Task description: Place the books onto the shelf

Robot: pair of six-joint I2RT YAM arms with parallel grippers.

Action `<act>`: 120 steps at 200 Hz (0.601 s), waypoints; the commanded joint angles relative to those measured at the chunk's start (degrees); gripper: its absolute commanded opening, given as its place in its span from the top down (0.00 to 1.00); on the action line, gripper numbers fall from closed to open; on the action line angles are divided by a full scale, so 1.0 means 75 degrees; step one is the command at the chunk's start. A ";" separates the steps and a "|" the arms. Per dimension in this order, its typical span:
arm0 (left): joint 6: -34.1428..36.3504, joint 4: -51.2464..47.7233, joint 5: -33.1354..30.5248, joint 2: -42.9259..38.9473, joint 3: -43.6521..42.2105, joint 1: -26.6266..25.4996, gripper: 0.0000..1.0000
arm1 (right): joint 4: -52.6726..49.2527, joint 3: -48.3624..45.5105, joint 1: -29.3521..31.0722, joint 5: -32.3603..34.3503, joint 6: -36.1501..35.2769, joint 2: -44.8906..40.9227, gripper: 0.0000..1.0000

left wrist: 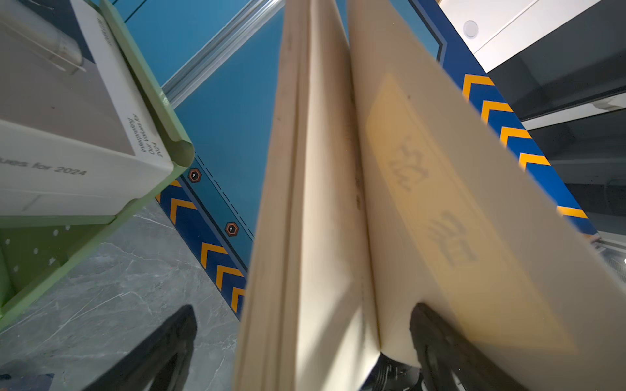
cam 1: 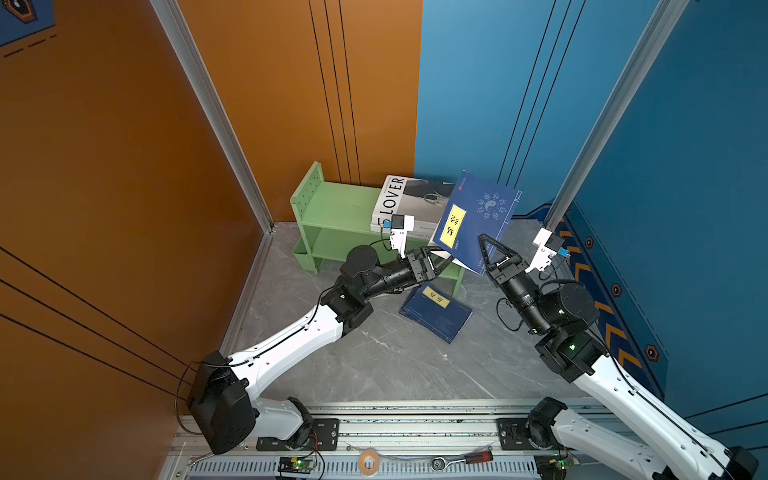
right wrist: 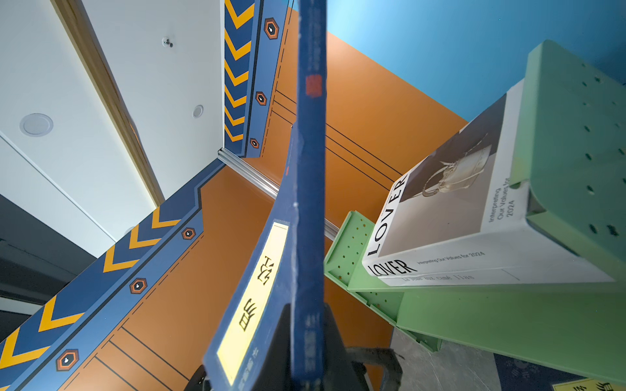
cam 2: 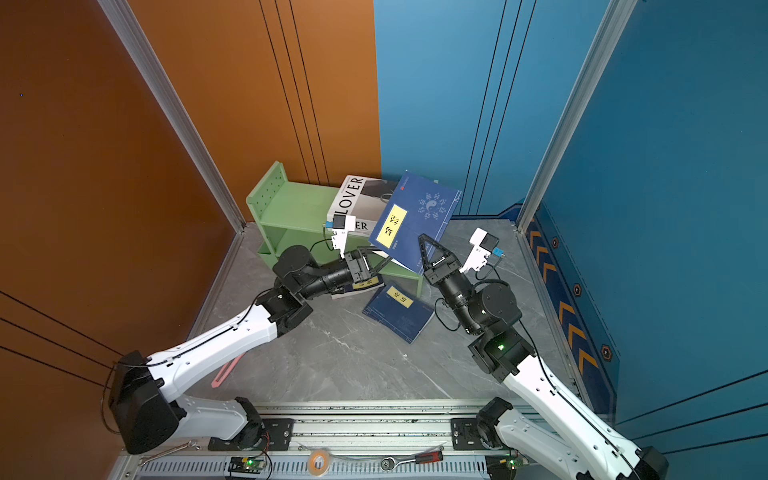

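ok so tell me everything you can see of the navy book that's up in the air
The navy book is thin and looks soft-covered, with a yellow title label, a pale ring emblem and cream pages. It is tilted in the air near the shelf, pinched at its lower edge by the shut right hand. The open left hand straddles its lower corner, where the pages fan apart.

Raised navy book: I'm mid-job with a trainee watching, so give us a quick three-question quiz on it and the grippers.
1. True or false: the LOVER book lies flat on top of the green shelf.
2. Which gripper is shut on the raised navy book? A: left. B: right.
3. Fill in: the left gripper, at that book's pages, is ____.
Key: 1 true; 2 B, the right gripper; 3 open.
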 commanded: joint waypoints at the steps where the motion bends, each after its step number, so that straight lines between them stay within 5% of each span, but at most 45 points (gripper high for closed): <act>1: 0.0251 0.0480 -0.0053 0.0000 0.0359 -0.0140 0.00 | 0.0560 0.0421 0.0043 0.0125 -0.0044 0.0087 0.97; 120: 0.0248 0.0838 0.0194 -0.0179 -0.0293 -0.0171 0.03 | -0.0300 0.0680 -0.0445 0.0605 -0.0417 -0.0482 0.99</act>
